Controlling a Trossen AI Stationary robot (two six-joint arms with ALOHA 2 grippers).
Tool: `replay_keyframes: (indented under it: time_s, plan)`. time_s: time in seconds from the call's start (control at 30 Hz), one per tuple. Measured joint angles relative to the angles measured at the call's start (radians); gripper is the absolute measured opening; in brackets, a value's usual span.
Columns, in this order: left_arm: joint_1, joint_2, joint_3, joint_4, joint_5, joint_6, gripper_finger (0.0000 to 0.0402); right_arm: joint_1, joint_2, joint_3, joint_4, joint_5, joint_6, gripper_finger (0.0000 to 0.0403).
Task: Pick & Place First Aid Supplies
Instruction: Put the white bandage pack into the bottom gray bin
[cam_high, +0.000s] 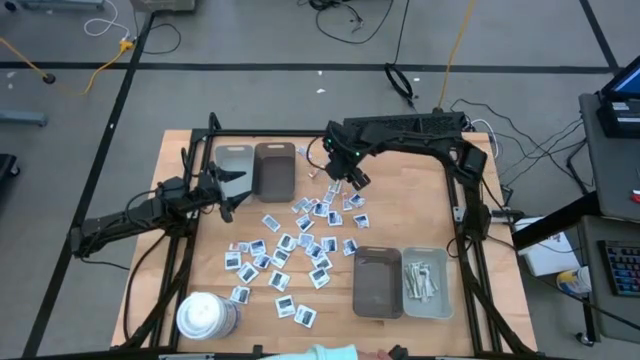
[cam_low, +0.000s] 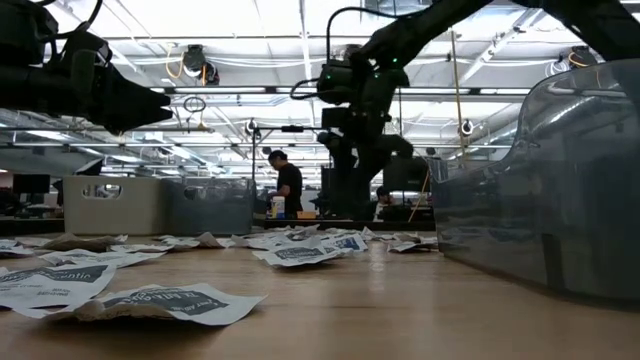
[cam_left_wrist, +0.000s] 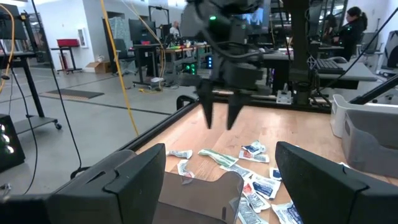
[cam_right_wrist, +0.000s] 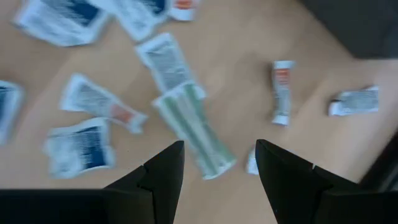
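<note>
**Right gripper open above a green strip; left arm waiting at table's 9 o'clock**

- Right gripper (cam_high: 352, 178): hangs over the table's far-centre, about 12 o'clock from the packet scatter. Fingers parted to a middling gap, nothing between them. Wrist view shows both dark fingertips above bare wood, not touching anything.
- Pale green wrapped strip (cam_right_wrist: 194, 129): lies flat on the wood, slanted, its near end falling between the two right fingertips as seen from the wrist. Smaller white packets (cam_right_wrist: 81, 146) with blue print lie around it; a narrow tube-like wrapper (cam_right_wrist: 282, 92) sits apart to one side.
- First aid supplies overall: the white square packets (cam_high: 290, 250) are spread loose across the table centre, from near the far trays down toward 6 o'clock.
- Left gripper (cam_high: 232, 190): at roughly 9 o'clock, beside the far grey tray (cam_high: 234, 165), jaws wide, empty.
- Brown tray (cam_high: 275, 168) touches the grey one. A second pair of trays (cam_high: 400, 283) sits at 4 o'clock; one holds pale strips.
- White cylinder (cam_high: 205, 315) at 7 o'clock.
- A person (cam_low: 288, 185) stands in the room beyond.
</note>
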Motion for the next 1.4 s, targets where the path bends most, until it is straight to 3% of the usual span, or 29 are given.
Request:
replay_keyframes:
  time_s: [0.27, 0.6, 1.03, 1.4]
  plan:
    - [0.000, 0.000, 0.000, 0.000, 0.000, 0.000, 0.0306, -0.034, 0.090, 0.019, 0.007, -0.102, -0.001, 0.0192]
    - [0.000, 0.000, 0.000, 0.000, 0.000, 0.000, 0.0306, -0.032, 0.159, 0.019, 0.028, -0.103, 0.016, 0.0190]
    - [0.000, 0.000, 0.000, 0.000, 0.000, 0.000, 0.0306, -0.027, 0.158, 0.011, 0.013, -0.104, 0.033, 0.0055]
    - [0.000, 0.000, 0.000, 0.000, 0.000, 0.000, 0.0306, -0.025, 0.152, -0.054, 0.024, -0.080, 0.029, 0.0028]
